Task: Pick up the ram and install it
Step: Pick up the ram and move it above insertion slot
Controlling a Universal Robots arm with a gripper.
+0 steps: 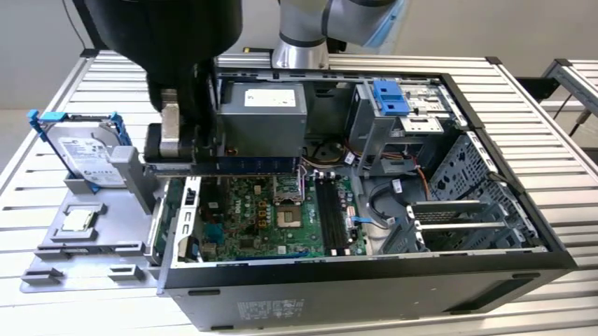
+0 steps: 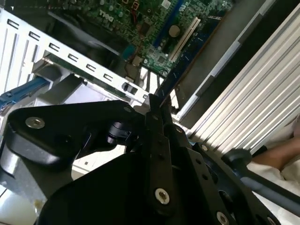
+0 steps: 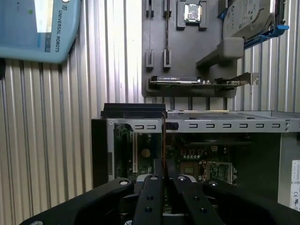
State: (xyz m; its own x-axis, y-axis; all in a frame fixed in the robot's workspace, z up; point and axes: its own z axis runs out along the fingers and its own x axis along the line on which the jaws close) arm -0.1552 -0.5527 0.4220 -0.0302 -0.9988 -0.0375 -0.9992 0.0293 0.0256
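My gripper (image 1: pixel 182 155) hangs over the open computer case's rear corner, on the exterior view's left, shut on the ram (image 1: pixel 252 166). The ram is a long dark bluish stick, held level above the motherboard (image 1: pixel 271 210). In both wrist views the stick shows edge-on as a thin strip (image 3: pixel 163 136) (image 2: pixel 180 70), running out from between the black fingers (image 3: pixel 151 197) of the gripper (image 3: pixel 163 180) (image 2: pixel 154 105). The black memory slots (image 1: pixel 327 210) lie lower down, toward the exterior view's right of the stick.
A grey tray (image 1: pixel 84 241) beside the case holds a silver hard drive in a blue bracket (image 1: pixel 89 150), a processor (image 1: pixel 80 218) and an upright card (image 3: pixel 197 80). The case walls (image 3: pixel 225 125), power supply (image 1: pixel 262 115) and drive cage (image 1: pixel 393 112) ring the motherboard. A blue pendant (image 3: pixel 37 23) lies on the slatted table.
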